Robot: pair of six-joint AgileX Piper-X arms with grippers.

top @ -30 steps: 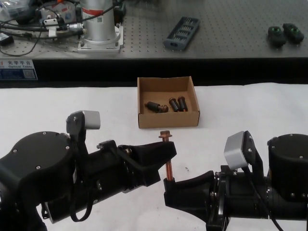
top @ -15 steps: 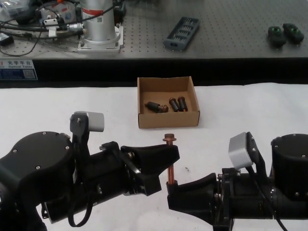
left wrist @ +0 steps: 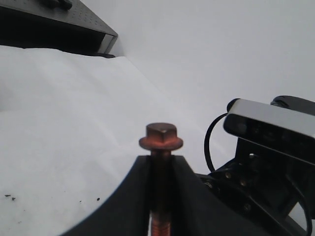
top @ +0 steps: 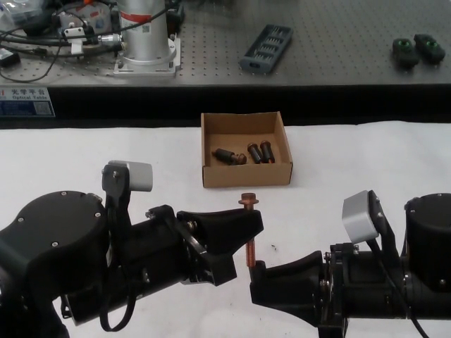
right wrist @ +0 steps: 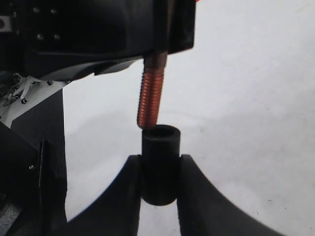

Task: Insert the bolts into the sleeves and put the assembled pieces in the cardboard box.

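My left gripper [top: 243,225] is shut on a copper bolt [top: 249,236], held upright with its hex head [left wrist: 160,137] above the fingers. In the right wrist view the bolt's threaded end [right wrist: 150,103] hangs just over the open mouth of a black sleeve [right wrist: 160,162]. My right gripper [right wrist: 160,167] is shut on that sleeve, directly below the left gripper, in front of the cardboard box [top: 246,174]. The box holds three assembled pieces [top: 243,154].
White paper covers the near bench. Behind it runs a perforated metal table with a metal post base [top: 144,42], a dark ribbed block [top: 266,46] and two black parts [top: 416,49] at the far right.
The right gripper with the sleeve has shifted slightly right, and the bolt's tip still sits at the sleeve's mouth. The left gripper and bolt shifted slightly right.
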